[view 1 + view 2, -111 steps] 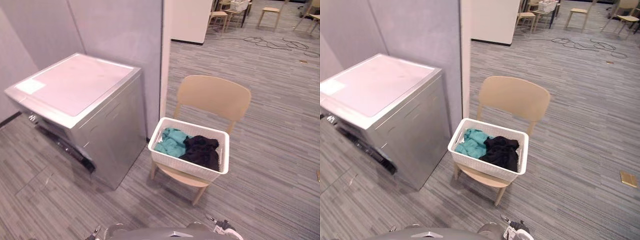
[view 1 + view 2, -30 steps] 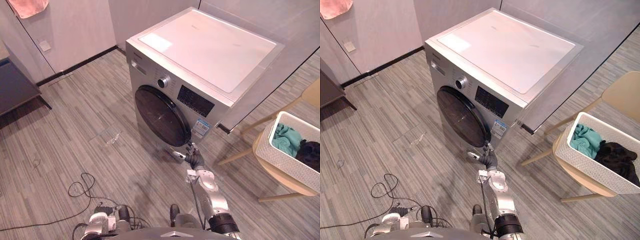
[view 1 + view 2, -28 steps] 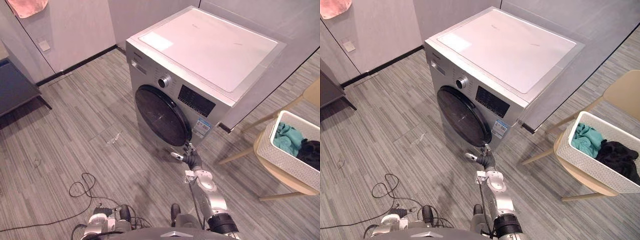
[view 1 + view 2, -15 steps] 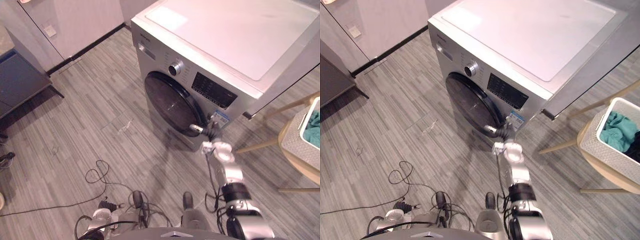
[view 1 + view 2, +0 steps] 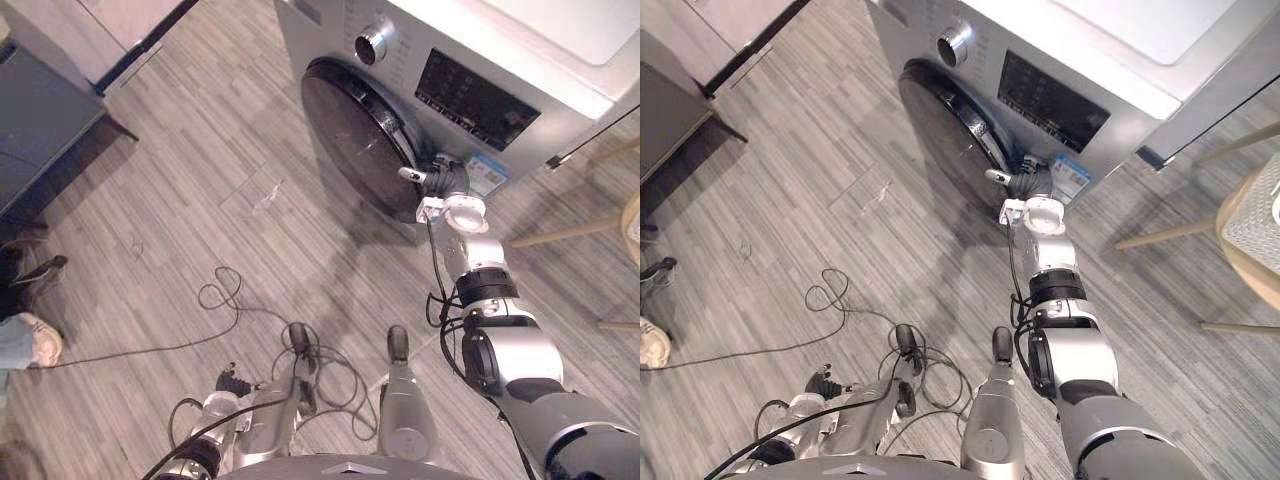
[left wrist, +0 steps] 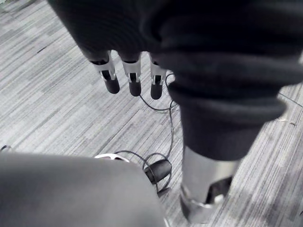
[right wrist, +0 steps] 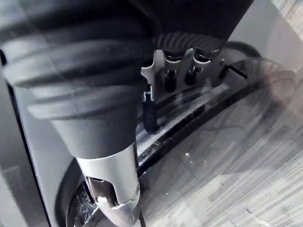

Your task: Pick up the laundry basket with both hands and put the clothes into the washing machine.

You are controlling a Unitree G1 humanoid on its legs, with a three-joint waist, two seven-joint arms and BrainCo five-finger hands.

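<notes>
Grey plank flooring [image 5: 170, 230] lies under the left hand [image 6: 134, 78], which hangs low at the robot's side with its fingers [image 6: 111, 81] straight and relaxed, holding nothing. Farther out, the right hand [image 5: 446, 183] is against the right edge of the washing machine's [image 5: 560, 125] dark round door [image 5: 355, 135]; whether it grips the rim I cannot tell. Well off to the right, the white woven laundry basket [image 5: 1252, 222] sits on a tan chair [image 5: 1240, 268], apart from both hands.
</notes>
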